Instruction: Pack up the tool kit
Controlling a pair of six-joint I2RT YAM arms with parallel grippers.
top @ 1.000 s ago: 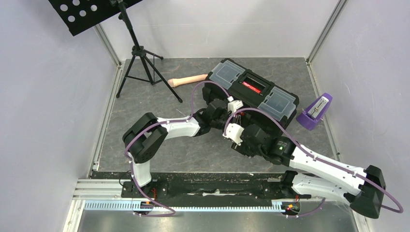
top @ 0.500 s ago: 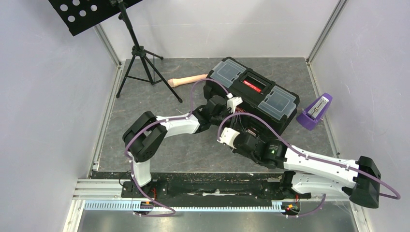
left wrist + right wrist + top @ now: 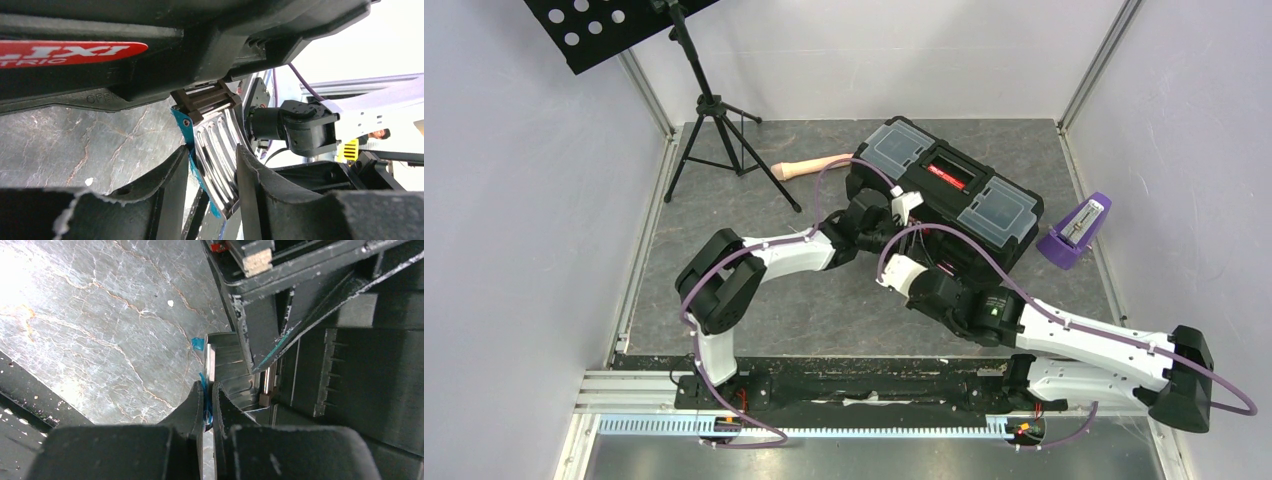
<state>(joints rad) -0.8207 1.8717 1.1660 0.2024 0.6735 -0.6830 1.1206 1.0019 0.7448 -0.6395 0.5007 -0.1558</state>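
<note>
My left end effector [image 3: 211, 152] is partly open around the right latch [image 3: 216, 165], one black finger on each side of its ribbed, chrome-bright plate. The plate's blue edge lies against one finger. My right end effector [image 3: 208, 386] is pinched almost flat, with the thin blue edge of the right latch [image 3: 225, 365] caught between the tips.

My left arm [image 3: 774, 258] folds sharply at the elbow and reaches forward to the front wall of the toolbox [image 3: 944, 200]. My right arm [image 3: 1074, 335] stretches low across the desk [image 3: 724, 290] from the far right and meets the same wall a little nearer to me.

The toolbox is matt black moulded plastic. It sits askew at the back right of the desk with its lid down. It has two clear lids [image 3: 897, 148] on top and a red label [image 3: 944, 180] between them.

The desk is dark grey with pale, marble-like veins, and small white specks show in the wrist views. A beige handle [image 3: 809, 167] lies just left of the toolbox. A purple object [image 3: 1074, 232] stands near its right end.

A black music stand [image 3: 714, 110] on a tripod fills the back left corner. Pale walls [image 3: 524, 200] and aluminium posts [image 3: 649, 95] close in the desk, and a metal rail [image 3: 824, 425] runs along the near edge by my bases.
</note>
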